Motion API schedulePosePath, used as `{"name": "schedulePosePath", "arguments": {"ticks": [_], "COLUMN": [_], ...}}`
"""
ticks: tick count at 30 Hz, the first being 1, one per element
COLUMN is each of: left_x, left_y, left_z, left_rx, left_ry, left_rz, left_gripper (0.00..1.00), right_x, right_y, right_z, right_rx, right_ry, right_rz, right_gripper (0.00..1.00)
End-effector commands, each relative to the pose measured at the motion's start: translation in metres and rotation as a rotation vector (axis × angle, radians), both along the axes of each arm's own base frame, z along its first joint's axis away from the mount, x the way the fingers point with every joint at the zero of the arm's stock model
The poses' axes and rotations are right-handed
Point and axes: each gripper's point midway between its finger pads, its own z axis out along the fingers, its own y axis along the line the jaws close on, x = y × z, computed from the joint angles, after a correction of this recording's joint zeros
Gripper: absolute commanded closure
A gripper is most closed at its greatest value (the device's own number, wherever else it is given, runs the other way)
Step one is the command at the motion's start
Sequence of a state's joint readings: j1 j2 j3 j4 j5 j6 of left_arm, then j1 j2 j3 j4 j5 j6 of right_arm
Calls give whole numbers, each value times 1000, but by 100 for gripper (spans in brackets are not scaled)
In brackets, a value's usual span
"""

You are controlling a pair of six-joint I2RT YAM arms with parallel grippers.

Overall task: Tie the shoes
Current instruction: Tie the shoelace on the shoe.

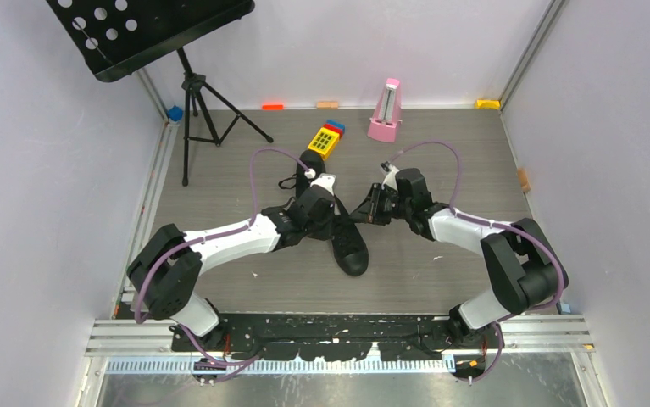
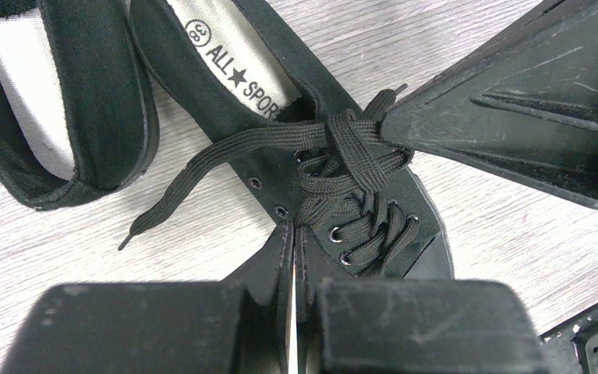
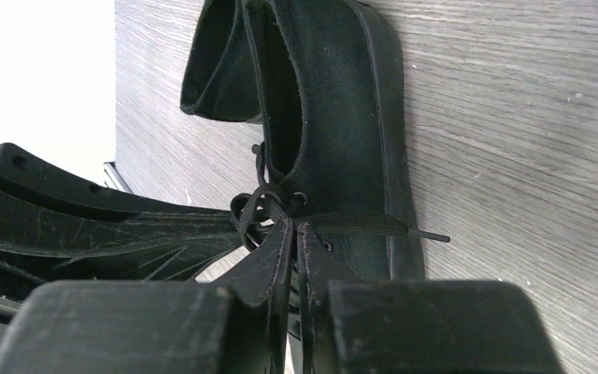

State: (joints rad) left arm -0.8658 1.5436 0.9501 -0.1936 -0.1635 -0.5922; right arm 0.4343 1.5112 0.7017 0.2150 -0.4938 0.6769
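Nearest the lens, the left pincer (image 2: 293, 234) is seen clenched, its two scuffed black fingers pressed together just below the knot (image 2: 354, 148). Whether a strand is caught at their tips cannot be told, since a bright slit shows along the seam. Just right of the knot, the right pincer (image 3: 293, 230) is also clamped, and it is judged to be nipping a loop of lace where the loop leaves the knot.

The laced shoe (image 2: 202, 101) lies on the desk (image 2: 405, 31) with the knot over its tongue. The second shoe (image 2: 100, 93) is set just left of it.

The knot is only a slack wrap. If the loop is pulled unevenly, the loose lace end (image 2: 194, 175) trailing left of the knot could be drawn through and the tie undone. Nothing pins the shoe, so it could be dragged or tipped by a hard pull. The two pincers are crowded at the knot and could strike each other.

The uppers are matte black canvas, soft-walled and open-mouthed. The laces are flat, ribbed and woven. The insole (image 2: 233, 54) is pale grey and printed. The desk is grey, with a wood-grain finish.
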Motion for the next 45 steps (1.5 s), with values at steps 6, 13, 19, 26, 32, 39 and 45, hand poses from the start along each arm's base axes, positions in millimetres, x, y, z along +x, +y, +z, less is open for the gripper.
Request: {"name": "schedulePosePath", "arguments": {"ticks": [6, 13, 19, 26, 32, 39, 45], "left_x": [12, 12, 12, 12, 12, 11, 11], "left_y": [-5, -6, -6, -4, -6, -5, -4], "left_z": [18, 19, 19, 20, 20, 19, 19], "left_rx": [-32, -35, -32, -29, -31, -26, -23], "left_ry": [-86, -91, -92, -96, -94, -93, -95], "left_rz": [-13, -18, -20, -24, -28, -32, -32], "left_gripper": [100, 100, 100, 100, 100, 100, 100], "right_x": [19, 29, 25, 20, 19, 18, 19], "right_y": [-1, 2, 16, 29, 37, 39, 39], "right_z": [48, 54, 42, 31, 23, 19, 21], "right_rx": [-19, -58, -82, -120, -136, -136, -137], "right_ry": [-131, -120, -58, -31, -24, -11, -19], "right_rz": [-3, 19, 86, 157, 188, 196, 201], "right_gripper": [70, 61, 55, 56, 61, 70, 86]}}
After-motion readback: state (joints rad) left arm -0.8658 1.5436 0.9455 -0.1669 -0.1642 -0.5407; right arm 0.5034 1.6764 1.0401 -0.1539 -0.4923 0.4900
